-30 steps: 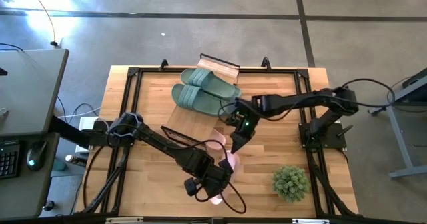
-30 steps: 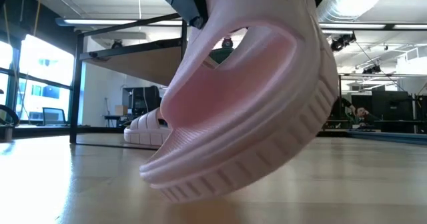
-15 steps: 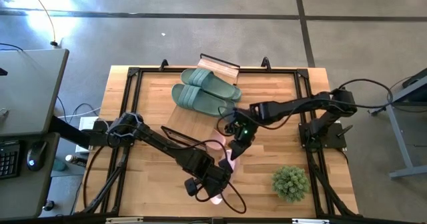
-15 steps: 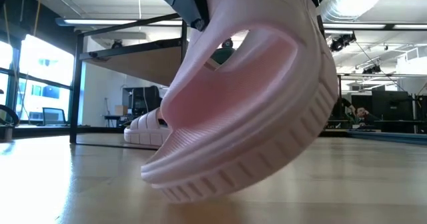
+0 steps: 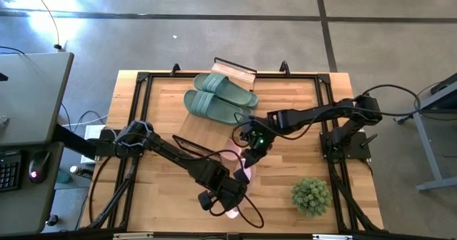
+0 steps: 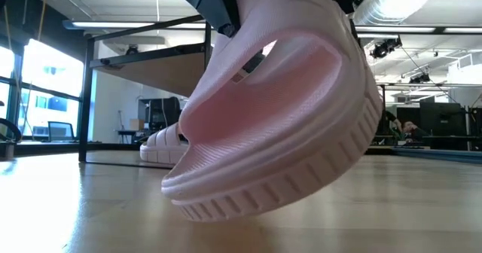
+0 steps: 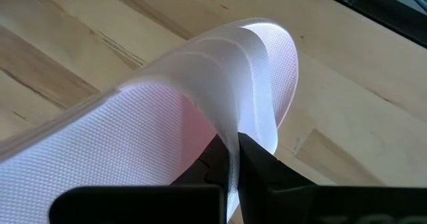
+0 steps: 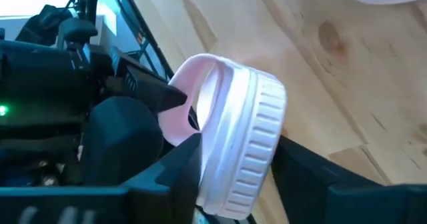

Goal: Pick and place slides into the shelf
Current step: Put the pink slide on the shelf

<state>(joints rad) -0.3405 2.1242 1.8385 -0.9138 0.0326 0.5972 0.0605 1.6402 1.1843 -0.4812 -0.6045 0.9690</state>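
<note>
A pale pink slide (image 6: 279, 117) hangs tilted near the table's near edge, between my two grippers. My left gripper (image 5: 230, 193) is shut on its strap. My right gripper (image 5: 250, 160) stands at the slide's far end, its fingers on either side of the ribbed sole (image 8: 253, 151). A second pink slide (image 6: 162, 147) lies on the table under the shelf (image 6: 151, 61), whose light plank top (image 5: 207, 129) sits mid-table. Two sage green slides (image 5: 214, 97) lie side by side on the shelf's plank top toward the far edge. My left gripper pinches the strap's edge (image 7: 230, 141) between its two fingers, one finger under the strap and one outside it, coming steeply from above. The slide hangs tilted below the fingers; whether its low end (image 6: 203, 208) touches the table I cannot tell. My right gripper has the thick sole at the slide's raised end (image 8: 263, 127) between its two fingers (image 8: 303, 167), one on the footbed side and one on the ribbed underside. It slants down from the table's right and far side.
A small green potted plant (image 5: 310, 195) stands at the near right. A light plank piece in a black frame (image 5: 235, 70) sits at the far edge behind the green slides. Black frame rails (image 5: 143, 79) run around the tabletop.
My right gripper has moved down slightly at the far end of the pink slide. The slide has tipped slightly in my left gripper's hold, its raised end shifting a little while the strap stays held.
</note>
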